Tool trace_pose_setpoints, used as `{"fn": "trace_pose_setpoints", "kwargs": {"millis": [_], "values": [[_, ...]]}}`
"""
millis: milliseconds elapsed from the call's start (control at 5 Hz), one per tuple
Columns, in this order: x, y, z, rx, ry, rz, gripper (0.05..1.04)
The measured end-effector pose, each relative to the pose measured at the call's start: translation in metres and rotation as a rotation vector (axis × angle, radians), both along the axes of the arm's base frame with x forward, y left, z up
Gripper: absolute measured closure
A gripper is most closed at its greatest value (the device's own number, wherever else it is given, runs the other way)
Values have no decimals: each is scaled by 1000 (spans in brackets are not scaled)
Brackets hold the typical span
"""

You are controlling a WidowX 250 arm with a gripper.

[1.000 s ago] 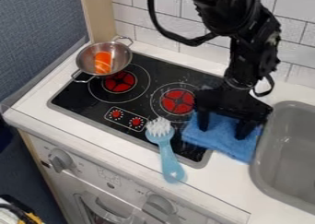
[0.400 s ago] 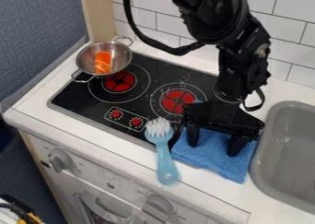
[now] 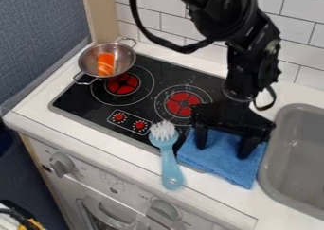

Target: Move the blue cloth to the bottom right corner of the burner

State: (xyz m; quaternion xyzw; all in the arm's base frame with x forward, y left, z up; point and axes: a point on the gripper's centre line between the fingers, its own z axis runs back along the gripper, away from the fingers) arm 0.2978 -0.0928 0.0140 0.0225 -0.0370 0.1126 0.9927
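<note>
Fingers (image 3: 201,138) are standing wide apart and pointing down, the left one above the left part of the blue cloth (image 3: 221,159), the right one above its right part. Cloth is showing between the tips, and whether they are pressing on it, I cannot tell; they are not closing around it. The arm (image 3: 246,63) is coming in from the far edge, bending at the joint and hanging almost upright over the cloth, its cable looping out to the left. The cloth is lying between the brush (image 3: 168,160) on its left and the sink (image 3: 272,165) on its right, covering the near right corner of the stove top (image 3: 85,103) and spilling onto the surface (image 3: 224,200).

Compared with a second ago, the brush's handle is lying slightly nearer and further left. The cloth is sitting nearer and further left too, and the arm is reaching down further left than it was.
</note>
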Motion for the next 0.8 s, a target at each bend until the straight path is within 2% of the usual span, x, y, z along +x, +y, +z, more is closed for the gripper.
{"fn": "trace_pose_setpoints", "kwargs": {"millis": [200,400,600,800], "values": [[13,2,12,-4,-17,23,83],[23,9,35,-27,-41,44,83],[22,18,64,-37,-75,51,83],[16,22,73,-27,-49,58,83]]}}
